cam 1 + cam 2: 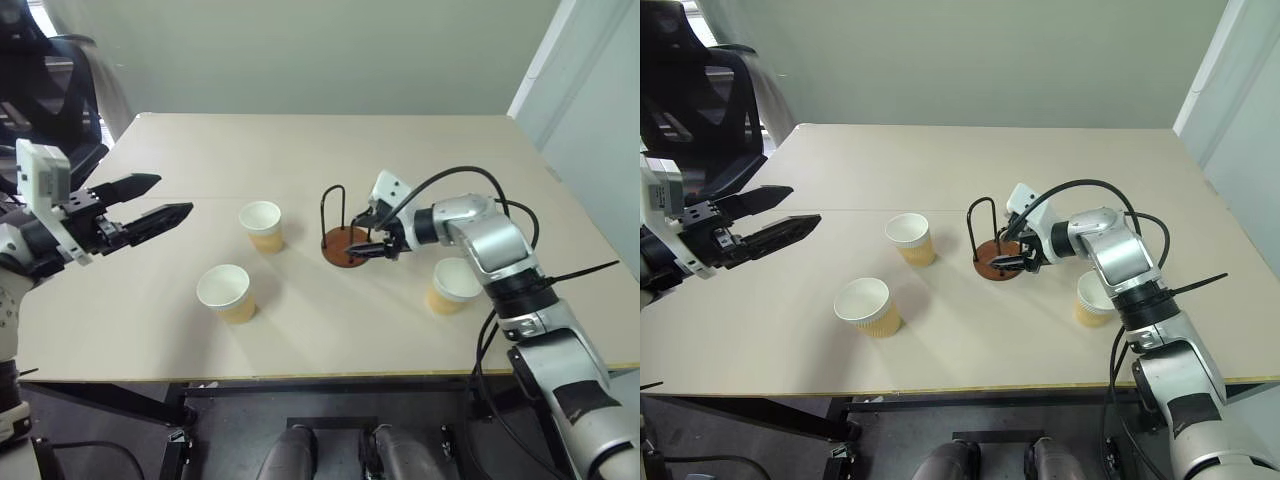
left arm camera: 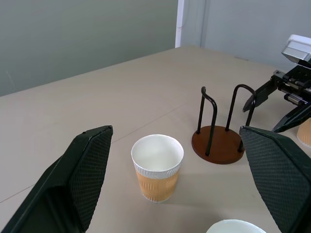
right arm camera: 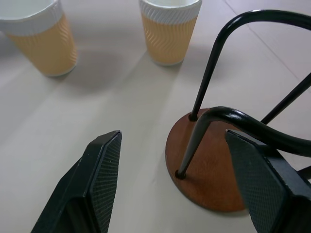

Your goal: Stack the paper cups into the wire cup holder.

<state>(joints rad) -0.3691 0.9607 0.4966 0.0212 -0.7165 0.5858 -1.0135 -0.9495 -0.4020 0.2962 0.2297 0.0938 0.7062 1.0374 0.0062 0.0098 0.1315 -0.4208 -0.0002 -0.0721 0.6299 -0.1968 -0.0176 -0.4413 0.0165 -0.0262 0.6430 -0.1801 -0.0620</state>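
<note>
Now your right gripper (image 1: pixel 368 238), jaws part open and empty, sits at the holder (image 1: pixel 343 246), its near loop between the fingers, cups (image 1: pixel 262 226) left.

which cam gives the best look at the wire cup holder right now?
Left wrist view: the wire cup holder shows whole, disc base and both upright loops, empty. Right wrist view has it close but cropped, between the open right pincer fingers. Both eye views show it small, partly covered by that pincer.

Three paper cups (image 1: pixel 262 224) (image 1: pixel 226 292) (image 1: pixel 453 285) are standing around one wire cup holder (image 1: pixel 343 243) on the tabletop (image 1: pixel 300 150), two left of it, one right.
</note>
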